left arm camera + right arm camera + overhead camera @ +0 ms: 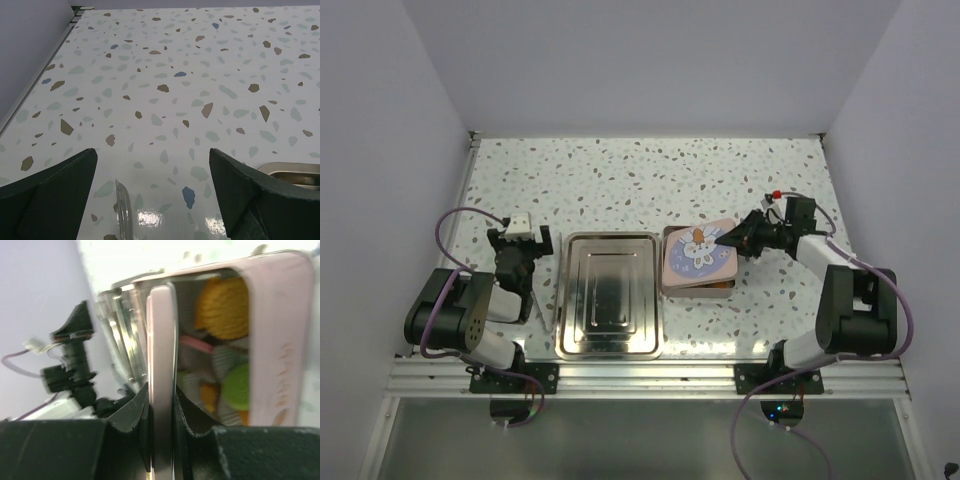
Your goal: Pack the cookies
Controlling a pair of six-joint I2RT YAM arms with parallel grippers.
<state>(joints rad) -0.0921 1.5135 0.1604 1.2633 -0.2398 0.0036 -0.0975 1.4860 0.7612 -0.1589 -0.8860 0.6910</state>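
A pink square tin (698, 286) stands right of centre, and its bunny-printed lid (699, 252) is tilted over it. My right gripper (732, 240) is shut on the lid's right edge. In the right wrist view the gripper (161, 405) clamps the lid's rim (161, 340). The open tin (280, 340) behind it holds cookies in white liners: an orange one (222, 307), a pink one (197, 345) and a green one (236, 385). My left gripper (517, 258) is open and empty over the bare table (152, 200), left of the tray.
A rectangular metal tray (610, 295) lies at the centre, just left of the tin; its corner shows in the left wrist view (292, 172). A thin clear strip (122, 205) lies on the table between my left fingers. Walls close in the table on three sides.
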